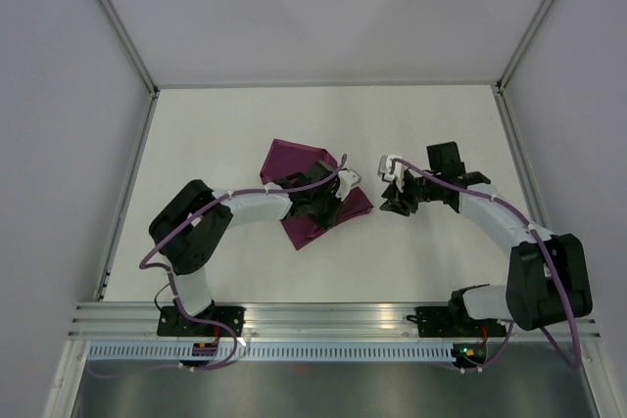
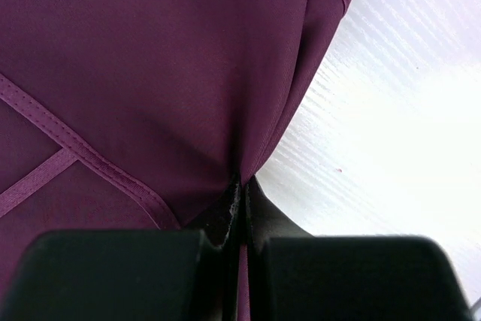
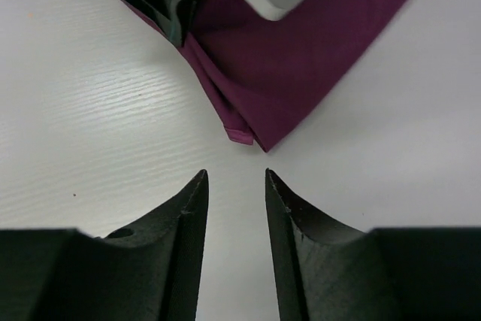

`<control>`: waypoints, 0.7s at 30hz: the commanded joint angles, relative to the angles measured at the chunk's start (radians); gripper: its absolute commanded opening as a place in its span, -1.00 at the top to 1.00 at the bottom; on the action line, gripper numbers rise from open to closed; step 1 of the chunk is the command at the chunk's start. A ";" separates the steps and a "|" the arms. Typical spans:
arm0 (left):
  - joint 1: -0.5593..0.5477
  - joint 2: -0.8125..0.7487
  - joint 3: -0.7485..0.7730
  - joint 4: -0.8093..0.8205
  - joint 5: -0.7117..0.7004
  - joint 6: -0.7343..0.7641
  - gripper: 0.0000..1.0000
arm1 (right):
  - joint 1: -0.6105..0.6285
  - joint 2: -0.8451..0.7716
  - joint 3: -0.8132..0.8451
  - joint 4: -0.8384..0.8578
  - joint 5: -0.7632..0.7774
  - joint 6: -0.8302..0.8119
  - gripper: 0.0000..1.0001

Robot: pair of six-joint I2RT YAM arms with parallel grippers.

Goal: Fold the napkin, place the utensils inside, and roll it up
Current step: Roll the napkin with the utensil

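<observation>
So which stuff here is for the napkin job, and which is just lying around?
For the job:
- napkin
- left gripper, shut on the napkin
- right gripper, open, holding nothing, just off the napkin's corner

Not for the job:
- table
- walls around it

No utensils show in any view.
</observation>
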State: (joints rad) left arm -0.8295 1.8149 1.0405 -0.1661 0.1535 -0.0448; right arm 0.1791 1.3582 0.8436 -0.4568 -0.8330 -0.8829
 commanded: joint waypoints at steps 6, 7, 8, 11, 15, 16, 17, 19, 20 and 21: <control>0.053 0.057 -0.002 -0.170 0.152 -0.006 0.95 | 0.183 -0.071 -0.210 0.386 0.067 -0.123 -0.09; 0.056 0.066 0.007 -0.174 0.159 -0.003 0.95 | 0.225 -0.053 -0.221 0.401 0.083 -0.145 -0.11; 0.066 0.069 0.013 -0.184 0.164 -0.001 0.95 | 0.246 -0.048 -0.230 0.423 0.098 -0.148 -0.12; 0.075 0.081 0.029 -0.197 0.182 0.010 0.95 | 0.322 -0.053 -0.299 0.564 0.176 -0.143 -0.25; 0.081 0.087 0.032 -0.207 0.202 0.016 0.95 | 0.405 -0.027 -0.331 0.659 0.264 -0.146 -0.36; 0.084 0.089 0.030 -0.205 0.205 0.016 0.95 | 0.431 -0.013 -0.333 0.684 0.288 -0.145 -0.37; 0.084 0.089 0.032 -0.207 0.211 0.016 0.95 | 0.441 -0.002 -0.336 0.702 0.304 -0.143 -0.39; 0.086 0.090 0.032 -0.208 0.225 0.017 0.95 | 0.480 0.031 -0.351 0.745 0.345 -0.156 -0.41; 0.087 0.092 0.033 -0.211 0.228 0.017 0.95 | 0.490 0.042 -0.353 0.785 0.371 -0.160 -0.41; 0.086 0.092 0.038 -0.214 0.236 0.020 0.95 | 0.497 0.054 -0.348 0.790 0.377 -0.166 -0.44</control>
State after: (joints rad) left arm -0.7444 1.8553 1.0878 -0.2611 0.3733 -0.0441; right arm 0.6498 1.3808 0.5026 0.1818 -0.5091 -1.0084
